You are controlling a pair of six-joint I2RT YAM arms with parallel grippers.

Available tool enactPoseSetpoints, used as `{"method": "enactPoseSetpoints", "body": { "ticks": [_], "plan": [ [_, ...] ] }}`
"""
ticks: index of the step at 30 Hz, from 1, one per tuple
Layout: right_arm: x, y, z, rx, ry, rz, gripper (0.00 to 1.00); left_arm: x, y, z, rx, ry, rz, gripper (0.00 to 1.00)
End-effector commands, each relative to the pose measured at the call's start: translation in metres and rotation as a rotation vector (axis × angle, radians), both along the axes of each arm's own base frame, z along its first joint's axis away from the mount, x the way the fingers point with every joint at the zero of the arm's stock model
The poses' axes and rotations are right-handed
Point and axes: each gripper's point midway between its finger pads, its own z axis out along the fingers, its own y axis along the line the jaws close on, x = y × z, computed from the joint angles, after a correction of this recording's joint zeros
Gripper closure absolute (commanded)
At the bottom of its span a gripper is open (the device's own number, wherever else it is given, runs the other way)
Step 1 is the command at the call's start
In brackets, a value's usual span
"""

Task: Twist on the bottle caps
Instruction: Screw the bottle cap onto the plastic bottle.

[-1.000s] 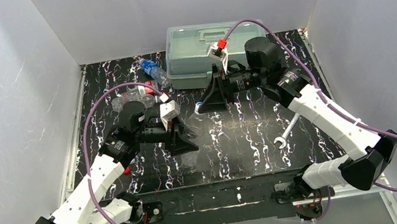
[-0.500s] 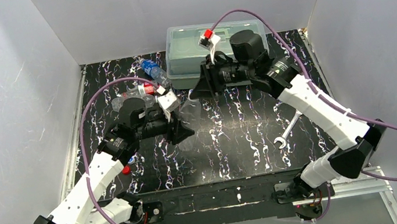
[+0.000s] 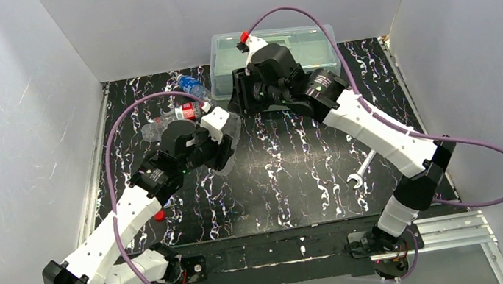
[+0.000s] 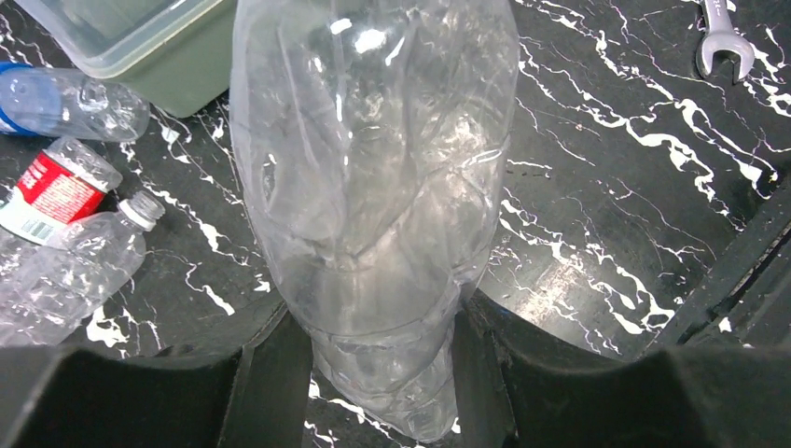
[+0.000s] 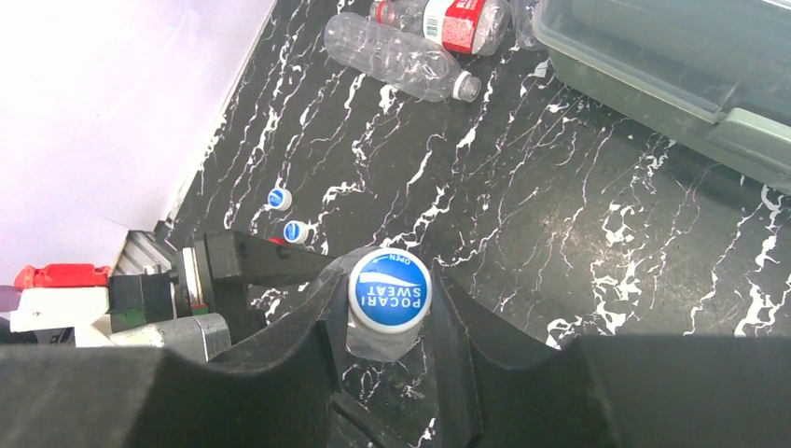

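The black marbled table [image 3: 297,173] fills the pen. The biggest thing on it is the translucent lidded box [image 3: 295,50], sitting at 12 o'clock against the back wall.

The two arms meet a bit toward 11 o'clock from the table's middle. The left gripper [image 4: 378,373] has its fingers [image 4: 275,373] pressed into both sides of a plain bottle [image 4: 373,177] low on its body, so it's clamped tight on that. The right gripper [image 5: 388,322] comes in from the 1 o'clock side. Its fingers [image 5: 308,327] are closed snug around a blue-and-white cap [image 5: 390,289], which sits right on a clear bottle neck. I can't tell how far it's threaded on.

The other bottles are lying on their sides around 10 to 11 o'clock:
- The blue-label bottle [image 3: 190,85] is just beside the box's left end.
- The red-label bottle [image 3: 185,113] is a little nearer the arms.
- A second plain bottle [image 5: 392,56] is right beside the red-label one, with its neck uncapped.

The silver wrench [image 3: 361,173] lies at 4 o'clock, well apart from everything else.

Then the tiny stuff. In the right wrist view, a loose blue cap [image 5: 277,198] and a second blue cap [image 5: 297,231] sit near each other on the table, at about 10 o'clock from the gripped cap. A red cap [image 3: 159,216] rests at 8 o'clock, just beside the left forearm.
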Motion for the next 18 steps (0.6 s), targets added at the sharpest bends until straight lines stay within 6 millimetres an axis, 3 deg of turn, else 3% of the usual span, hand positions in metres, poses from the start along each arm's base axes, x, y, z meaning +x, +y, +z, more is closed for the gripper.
{"method": "enactPoseSetpoints", "body": {
  "ticks": [1, 5, 9, 12, 15, 18],
  "plan": [
    [-0.013, -0.01, 0.033, 0.03, -0.07, 0.014, 0.51, 0.008, 0.004, 0.027, -0.029, -0.105, 0.028, 1.0],
    [-0.021, -0.023, 0.062, 0.067, -0.164, 0.11, 0.24, -0.007, 0.002, 0.008, -0.043, -0.008, -0.031, 1.0],
    [-0.038, -0.046, 0.076, 0.061, -0.27, 0.216, 0.06, -0.034, -0.012, 0.012, -0.142, 0.078, -0.215, 1.0],
    [-0.046, -0.063, 0.073, 0.06, -0.299, 0.277, 0.06, -0.056, -0.02, 0.025, -0.224, 0.091, -0.361, 1.0],
    [-0.066, -0.07, 0.064, 0.112, -0.28, 0.427, 0.07, -0.078, -0.025, 0.037, -0.282, 0.114, -0.489, 1.0],
    [-0.087, -0.072, 0.074, 0.242, -0.318, 0.572, 0.08, -0.095, -0.031, 0.046, -0.325, 0.14, -0.592, 1.0]
  ]
}}
